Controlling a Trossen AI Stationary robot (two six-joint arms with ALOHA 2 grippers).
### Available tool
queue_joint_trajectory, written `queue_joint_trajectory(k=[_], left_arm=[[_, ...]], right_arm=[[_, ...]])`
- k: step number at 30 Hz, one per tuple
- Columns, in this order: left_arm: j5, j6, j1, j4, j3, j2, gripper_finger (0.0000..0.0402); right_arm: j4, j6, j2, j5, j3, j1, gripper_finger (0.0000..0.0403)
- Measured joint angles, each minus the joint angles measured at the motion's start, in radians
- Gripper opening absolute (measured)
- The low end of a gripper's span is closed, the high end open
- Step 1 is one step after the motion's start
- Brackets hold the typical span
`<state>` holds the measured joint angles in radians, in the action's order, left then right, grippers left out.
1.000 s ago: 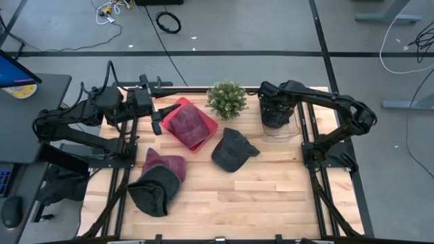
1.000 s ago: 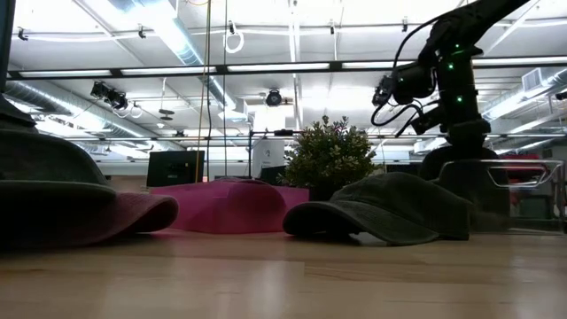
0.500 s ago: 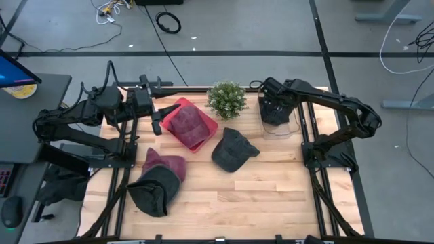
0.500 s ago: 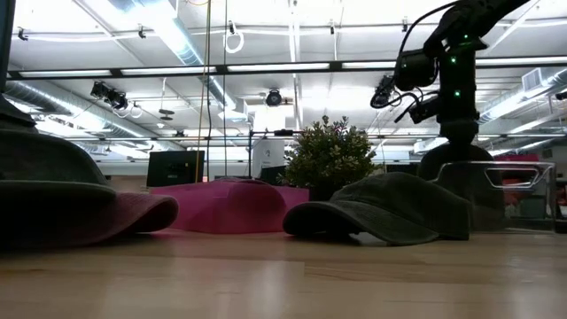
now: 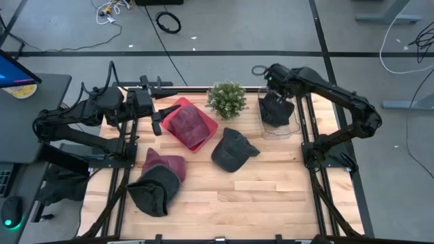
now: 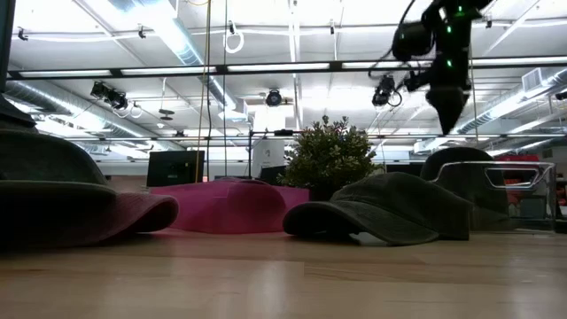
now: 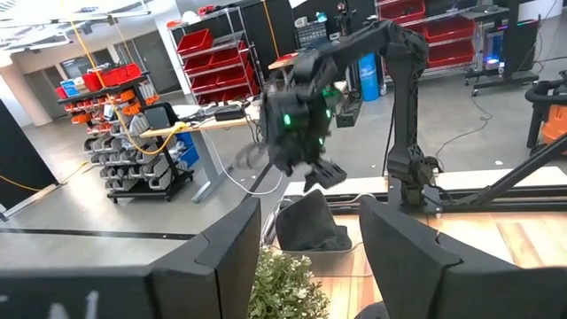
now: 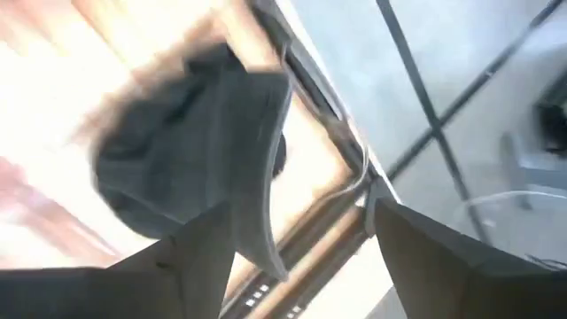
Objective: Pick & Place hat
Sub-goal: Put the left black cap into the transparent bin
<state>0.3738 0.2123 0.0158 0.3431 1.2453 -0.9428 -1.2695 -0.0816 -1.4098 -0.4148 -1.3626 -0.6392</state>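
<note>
Nearest the front edge of the wooden table [image 5: 258, 196], toward its left side, a dark hat [image 5: 150, 193] lies partly over a maroon hat [image 5: 165, 163]; in the low view these two fill the left foreground. Further in, near the middle, a dark grey cap [image 5: 232, 150] rests flat on the wood, brim toward the front-left in the low view. Behind it and to the left a red tray [image 5: 207, 129] holds a maroon cap [image 5: 188, 123]. A small green plant [image 5: 226, 99] stands at the back edge, between the tray and a clear plastic bin [image 5: 279, 129] at the back right.

A dark hat [image 5: 276, 110] sits inside that clear bin, its crown showing over the bin wall in the low view. The right gripper [image 5: 283, 92] hangs above the bin, clear of the hat, with nothing between its fingers [image 8: 443, 257]. Its wrist picture is smeared by motion, so the gap looks wide, but I would not swear to how wide; the dark hat seems to lie below and apart from the fingers.

The left gripper [image 5: 158, 116] waits at the back left, beside the red tray, its two fingers [image 7: 226, 257] parted and empty, pointing across the table toward the plant and the bin.
</note>
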Motion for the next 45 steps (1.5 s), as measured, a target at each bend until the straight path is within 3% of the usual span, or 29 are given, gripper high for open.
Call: queue_joint_trajectory(k=[2,7,12,22,29,34,40,45], left_arm=[[-0.001,0.000,0.000,0.000,0.000,0.000,0.0197],[-0.004,0.000,0.000,0.002,0.000,0.000,0.0197],[-0.015,-0.008,0.000,0.038,0.000,0.000,0.0197],[-0.127,-0.079,0.001,0.155,0.000,0.000,0.0197],[-0.228,-0.234,0.001,0.314,0.000,0.000,0.0197],[-0.310,-0.437,0.001,0.461,0.001,0.000,0.0197],[-0.377,-0.776,0.001,0.800,0.001,-0.006,0.0197],[-0.426,-0.911,0.019,0.957,-0.019,-0.012,0.0197]], right_arm=[[-0.031,0.040,0.000,0.093,-0.080,0.001,0.0275],[-0.058,0.151,0.006,0.452,-0.219,0.032,0.0279],[-0.044,0.257,0.029,0.636,-0.229,0.111,0.0270],[0.050,0.392,0.031,0.598,-0.229,0.293,0.0238],[0.122,0.438,0.031,0.598,-0.225,0.391,0.0231],[0.209,0.467,0.031,0.599,-0.179,0.434,0.0231],[0.316,0.502,0.031,0.602,-0.079,0.451,0.0231],[0.418,0.520,0.031,0.652,-0.003,0.452,0.0231]])
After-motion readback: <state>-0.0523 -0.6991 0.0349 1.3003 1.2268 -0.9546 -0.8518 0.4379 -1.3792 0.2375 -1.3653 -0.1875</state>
